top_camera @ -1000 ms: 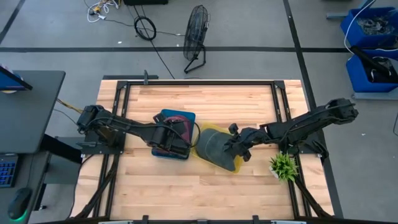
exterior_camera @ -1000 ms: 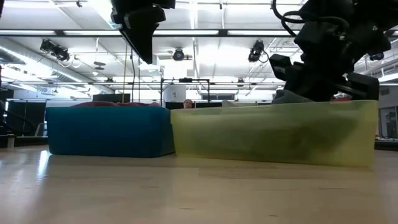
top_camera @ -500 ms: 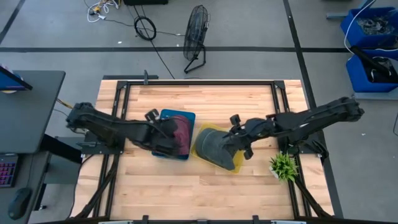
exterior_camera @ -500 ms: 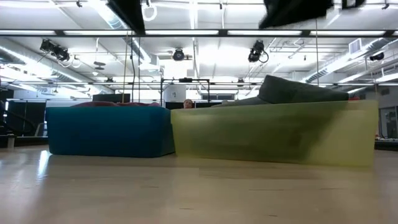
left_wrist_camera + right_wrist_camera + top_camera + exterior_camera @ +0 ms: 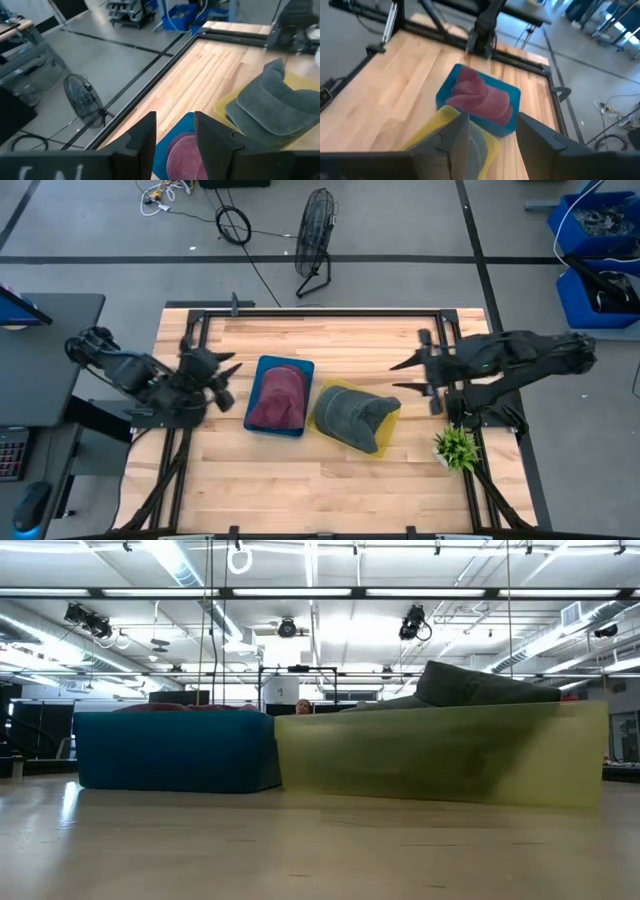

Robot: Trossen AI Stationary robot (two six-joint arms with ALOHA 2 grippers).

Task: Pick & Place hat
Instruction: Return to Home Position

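A dark red hat (image 5: 278, 394) lies in a blue bin (image 5: 263, 366) at mid-table. Beside it on the right, a grey hat (image 5: 350, 414) lies in a yellow bin (image 5: 392, 420); in the low view the grey hat's crown (image 5: 480, 686) sticks up above the yellow bin's rim (image 5: 440, 710). My left gripper (image 5: 232, 383) hovers open to the left of the blue bin. My right gripper (image 5: 393, 377) hovers open to the right of the yellow bin, above the table. Both wrist views look down on the bins, and neither gripper has anything between its fingers.
A small green plant (image 5: 456, 447) stands near the table's right edge, close to the yellow bin. Black frame rails (image 5: 452, 350) run along the table's sides. A fan (image 5: 316, 230) stands on the floor beyond the far edge.
My right gripper has opened, let go of the grey hat, and gone up and toward the table's right edge. The hat stays in the yellow bin, its crown now risen above the rim. My left gripper has drawn back from the blue bin toward the table's left edge.
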